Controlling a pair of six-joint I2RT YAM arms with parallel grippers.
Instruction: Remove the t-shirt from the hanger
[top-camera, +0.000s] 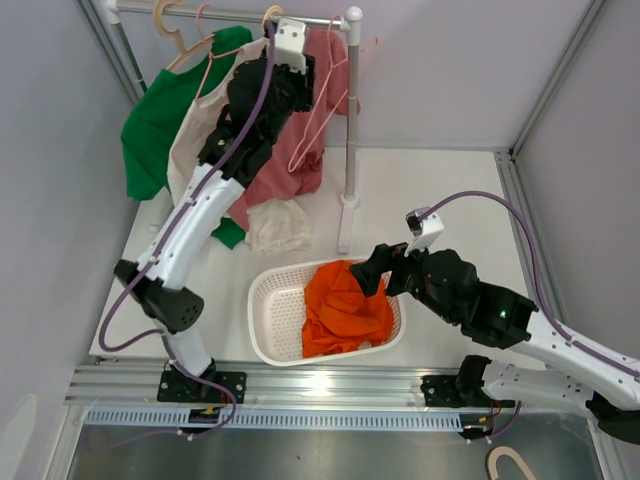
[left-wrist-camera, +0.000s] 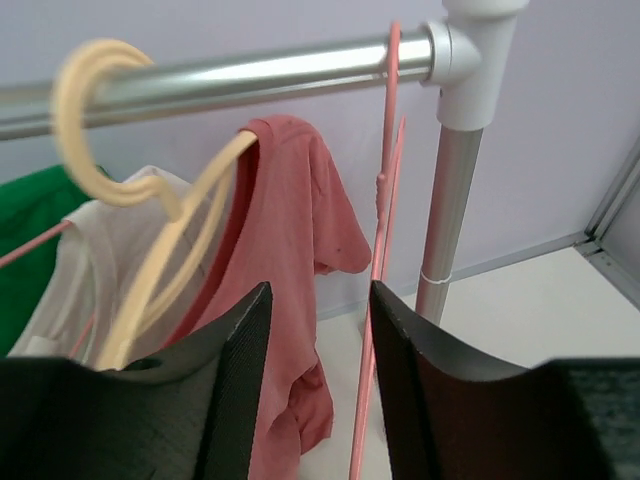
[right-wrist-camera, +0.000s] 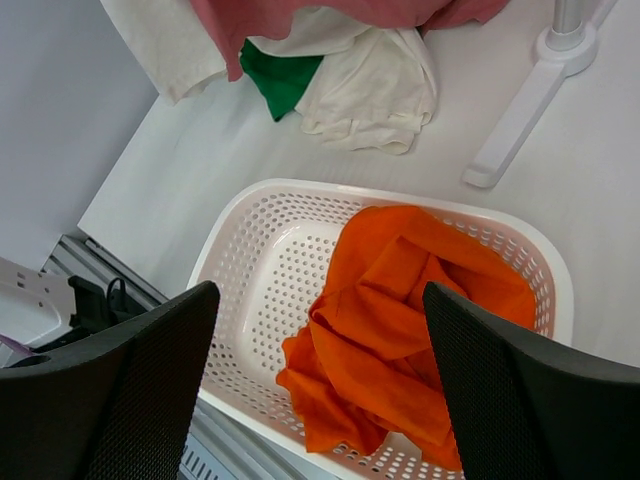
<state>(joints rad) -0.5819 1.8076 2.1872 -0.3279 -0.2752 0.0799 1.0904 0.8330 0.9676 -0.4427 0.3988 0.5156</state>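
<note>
Your left gripper (left-wrist-camera: 318, 300) is hovering high, close under the right part of the rail (left-wrist-camera: 250, 75). Its 2 jaws are standing apart and are holding nothing. Just beyond them the pink t-shirt (left-wrist-camera: 290, 230) is hanging on the cream hanger (left-wrist-camera: 68, 110), and the hook of this hanger is sitting over the rail. A thin pink hanger (left-wrist-camera: 385, 200) is hanging to the right of the shirt, beside the upright post (left-wrist-camera: 450, 200). A white t-shirt (left-wrist-camera: 90, 250) and a green t-shirt (top-camera: 160, 120) are hanging further left. Your right gripper (right-wrist-camera: 320, 300) is waiting wide open and empty above the white basket (right-wrist-camera: 260, 250), where an orange garment (right-wrist-camera: 400, 300) is lying in the right part.
</note>
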